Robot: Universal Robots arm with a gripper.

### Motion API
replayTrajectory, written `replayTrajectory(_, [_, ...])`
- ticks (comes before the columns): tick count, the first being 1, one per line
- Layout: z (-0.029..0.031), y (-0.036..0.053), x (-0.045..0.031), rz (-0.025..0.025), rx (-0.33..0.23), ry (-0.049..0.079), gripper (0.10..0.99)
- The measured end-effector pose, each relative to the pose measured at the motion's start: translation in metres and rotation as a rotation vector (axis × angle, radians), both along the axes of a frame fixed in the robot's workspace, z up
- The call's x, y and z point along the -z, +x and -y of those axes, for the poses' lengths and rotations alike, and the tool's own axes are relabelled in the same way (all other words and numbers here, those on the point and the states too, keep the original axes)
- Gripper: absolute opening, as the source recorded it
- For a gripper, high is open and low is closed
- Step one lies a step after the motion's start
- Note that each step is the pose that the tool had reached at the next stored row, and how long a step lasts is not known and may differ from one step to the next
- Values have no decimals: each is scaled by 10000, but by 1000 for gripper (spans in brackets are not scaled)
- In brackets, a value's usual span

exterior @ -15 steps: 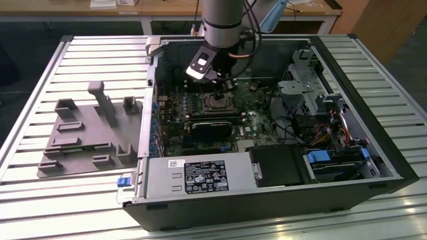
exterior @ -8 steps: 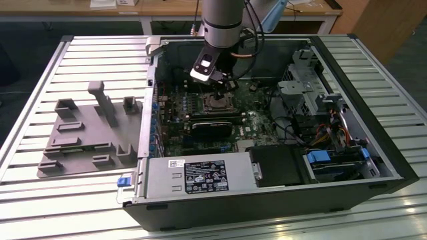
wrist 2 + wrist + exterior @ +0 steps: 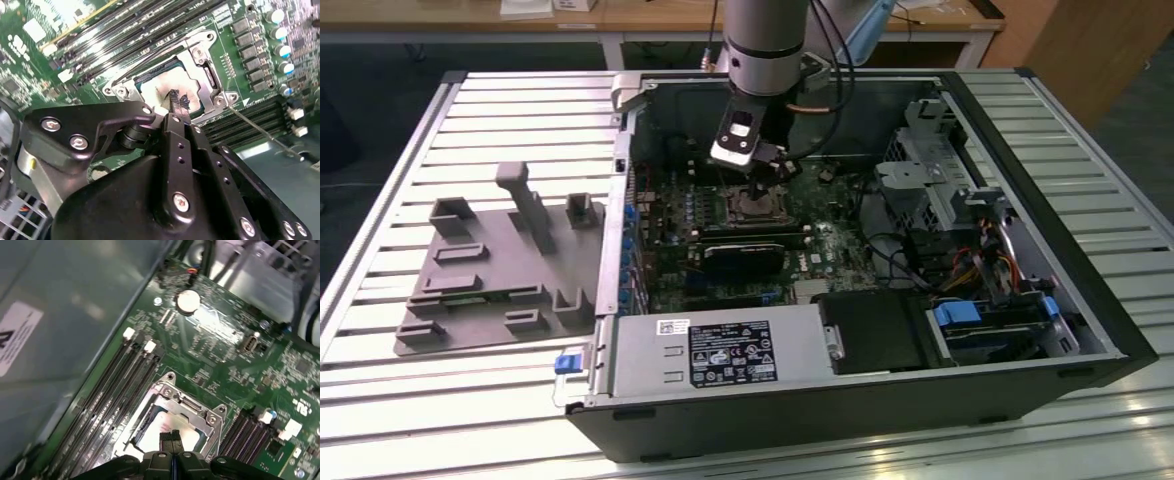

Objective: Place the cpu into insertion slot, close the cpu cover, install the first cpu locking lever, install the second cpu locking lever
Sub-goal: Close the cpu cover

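Note:
The cpu (image 3: 154, 89) lies flat in the insertion slot (image 3: 755, 205) on the green motherboard, its pale top bright in both wrist views (image 3: 145, 440). The silvery cpu cover (image 3: 204, 80) frames the chip and looks laid down around it; its sides face the memory slots. A thin wire locking lever (image 3: 260, 131) sticks out sideways from one socket corner. My gripper (image 3: 178, 102) hangs straight over the chip, shut, with nothing between the black fingertips (image 3: 170, 436). In the exterior view the gripper (image 3: 767, 170) sits just above the socket inside the open case.
Long black memory slots (image 3: 115, 390) run beside the socket. A black fan block (image 3: 744, 258) sits just in front of it. The power supply (image 3: 720, 355), the drive cage (image 3: 947, 180) and cables crowd the case. A grey fixture plate (image 3: 494, 270) lies on the exterior view's left.

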State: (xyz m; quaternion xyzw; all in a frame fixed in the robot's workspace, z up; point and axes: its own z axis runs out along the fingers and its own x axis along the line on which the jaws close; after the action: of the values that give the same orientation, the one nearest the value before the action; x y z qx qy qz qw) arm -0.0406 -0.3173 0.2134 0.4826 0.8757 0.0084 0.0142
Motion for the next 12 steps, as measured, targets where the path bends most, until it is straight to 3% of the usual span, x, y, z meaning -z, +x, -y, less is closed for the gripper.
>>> replayTrajectory(12, [0,0,5,0,-2179,1,106])
